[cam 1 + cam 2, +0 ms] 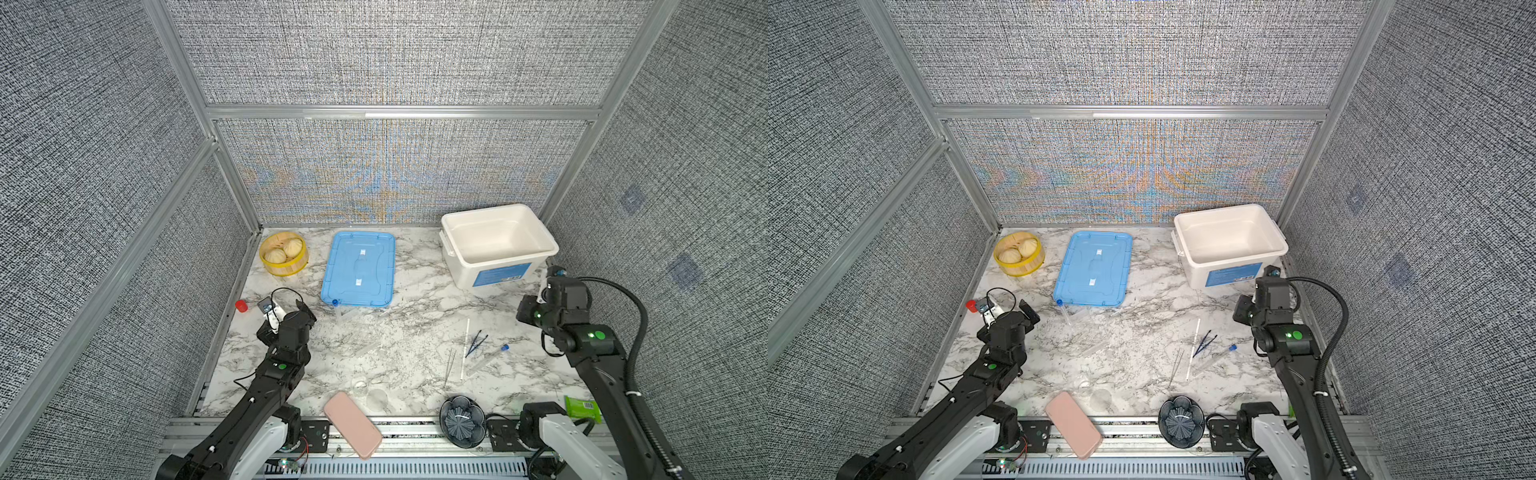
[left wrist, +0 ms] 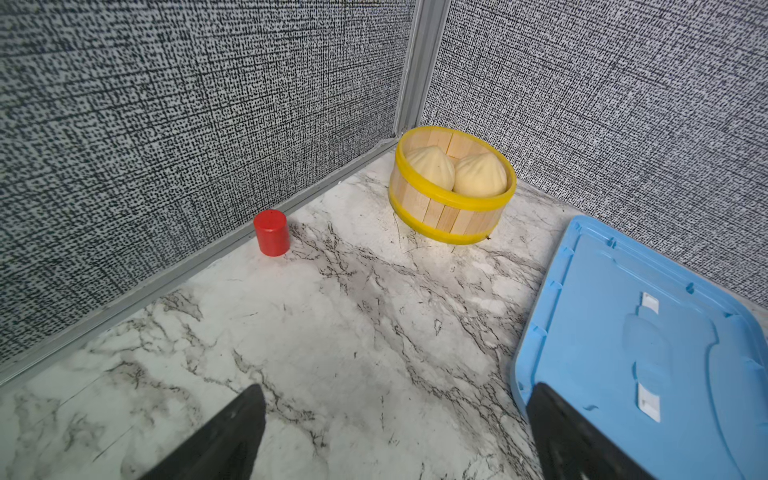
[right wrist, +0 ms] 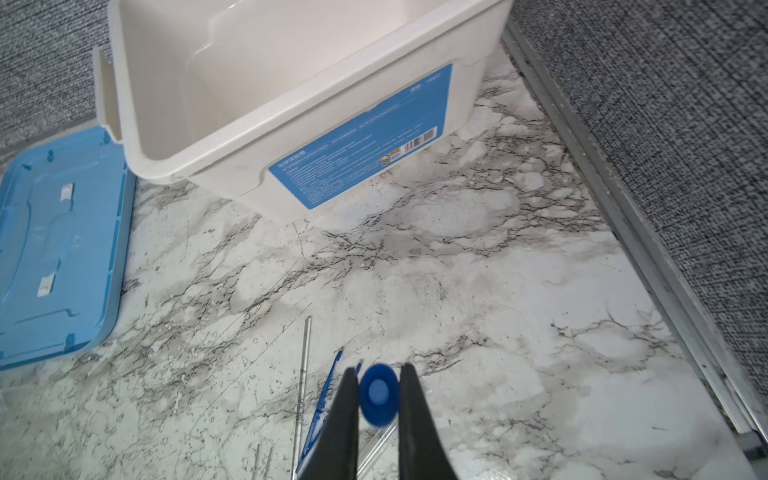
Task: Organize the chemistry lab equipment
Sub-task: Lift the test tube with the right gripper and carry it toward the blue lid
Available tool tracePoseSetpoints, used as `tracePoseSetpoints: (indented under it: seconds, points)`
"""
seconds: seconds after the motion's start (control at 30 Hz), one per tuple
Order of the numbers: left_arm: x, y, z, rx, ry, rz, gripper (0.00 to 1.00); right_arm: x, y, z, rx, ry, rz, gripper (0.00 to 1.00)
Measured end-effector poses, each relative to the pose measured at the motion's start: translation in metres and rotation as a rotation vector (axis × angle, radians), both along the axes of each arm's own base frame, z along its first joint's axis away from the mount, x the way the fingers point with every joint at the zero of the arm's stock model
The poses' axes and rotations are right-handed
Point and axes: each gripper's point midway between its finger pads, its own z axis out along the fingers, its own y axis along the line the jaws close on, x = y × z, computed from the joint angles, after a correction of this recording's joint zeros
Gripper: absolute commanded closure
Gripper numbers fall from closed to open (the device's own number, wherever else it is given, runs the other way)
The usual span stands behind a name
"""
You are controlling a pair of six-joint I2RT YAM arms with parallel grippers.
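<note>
right jaws tight on a blue-capped tube [image 3: 378, 392] near the white bin [image 3: 232, 183]; left jaws wide, empty

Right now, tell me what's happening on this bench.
The right gripper is shut on a blue-capped tube, held up near the white bin, which is empty. The left gripper hangs open and empty near the blue lid. A second tube, a third tube, dark blue tweezers, silver tweezers and the white stick lie on the table.
</note>
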Motion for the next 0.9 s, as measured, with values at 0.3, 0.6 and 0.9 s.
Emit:
tracePoseSetpoints:
  seconds: [0.3, 0.6, 0.9]
  points:
    - [0.0, 0.0, 0.0, 0.011, -0.01, -0.006, 0.01, 0.012, 0.064, 0.009, -0.066, -0.028, 0.288, 0.88]
    - [0.005, -0.002, -0.004, 0.027, 0.016, -0.01, 0.01, 0.01, 0.132, 0.019, -0.073, -0.113, 0.527, 0.87]
    - [0.008, -0.002, -0.006, 0.036, 0.035, -0.011, 0.01, 0.006, 0.209, 0.034, -0.043, -0.208, 0.724, 0.87]
